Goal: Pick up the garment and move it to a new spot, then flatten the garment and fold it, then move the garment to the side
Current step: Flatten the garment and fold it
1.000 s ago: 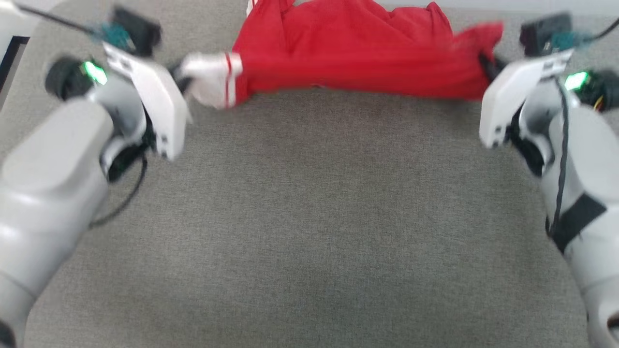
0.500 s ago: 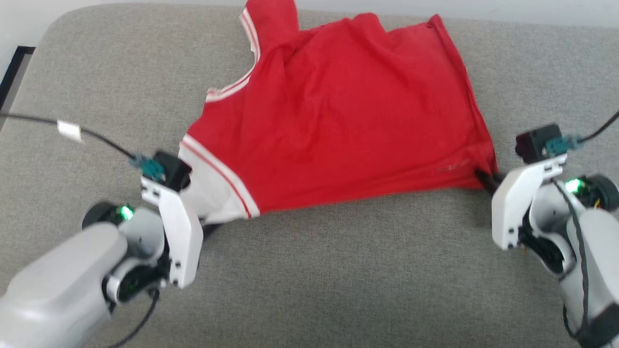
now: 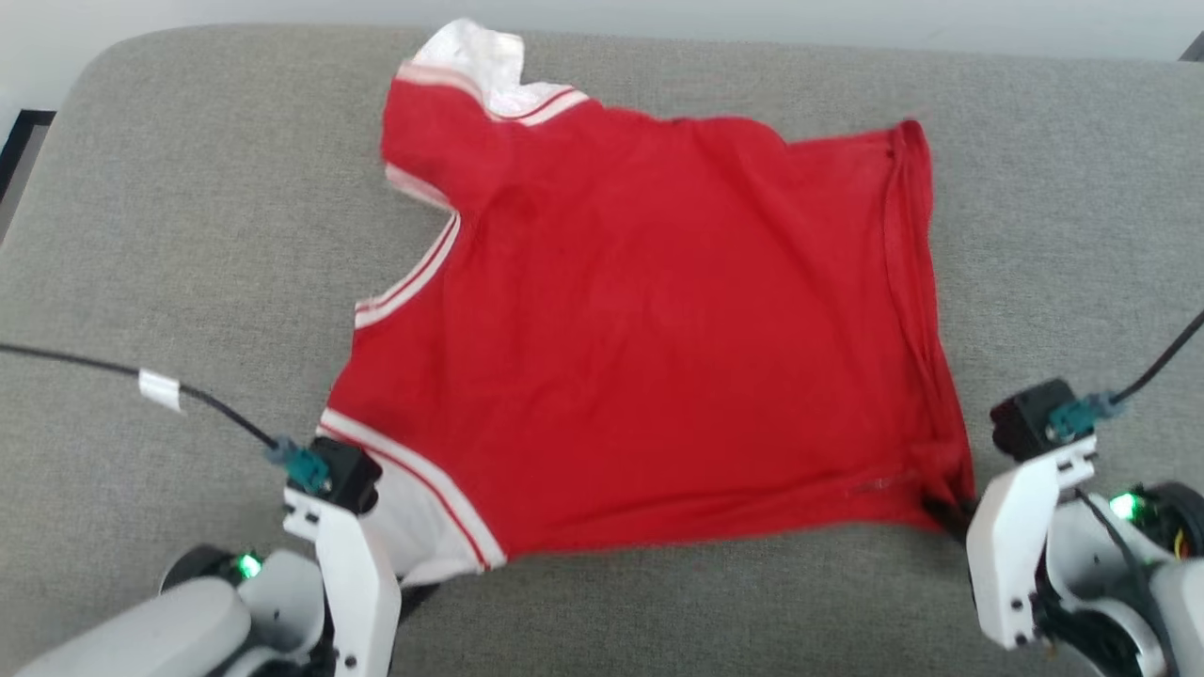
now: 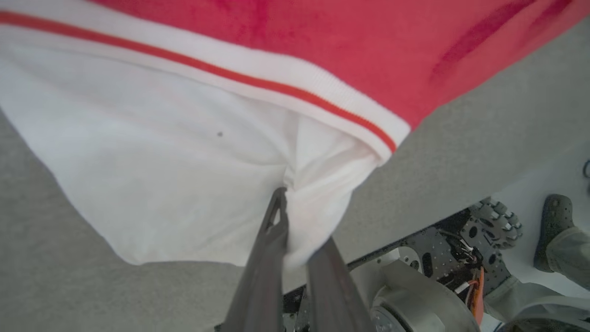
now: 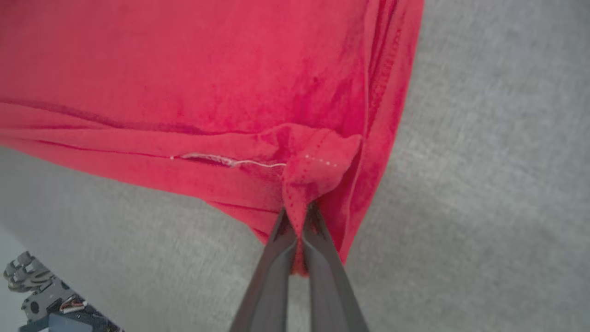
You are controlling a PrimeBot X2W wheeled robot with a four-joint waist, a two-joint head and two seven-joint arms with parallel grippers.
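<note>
The garment (image 3: 649,348), a red shirt with white sleeves and striped trim, lies spread over the grey cushion (image 3: 169,235) with its plain side up. My left gripper (image 3: 414,588) is shut on the near white sleeve (image 4: 184,175) at the lower left. In the left wrist view the dark fingers (image 4: 272,249) pinch the sleeve's edge. My right gripper (image 3: 945,515) is shut on the red hem corner (image 5: 313,170) at the lower right, and the cloth bunches between its fingers (image 5: 281,258). The far white sleeve (image 3: 475,61) lies near the cushion's back edge.
The grey cushion stretches bare on both sides of the shirt and in front of it. Its back edge (image 3: 752,42) meets a pale wall. In the left wrist view, below the cushion's front edge, the robot's base (image 4: 461,249) and a person's shoe (image 4: 555,230) stand on the floor.
Both grippers have drawn the shirt toward me, and it has gone from a bunched heap to lying spread out. The head camera has tilted too. Both grips have held.
</note>
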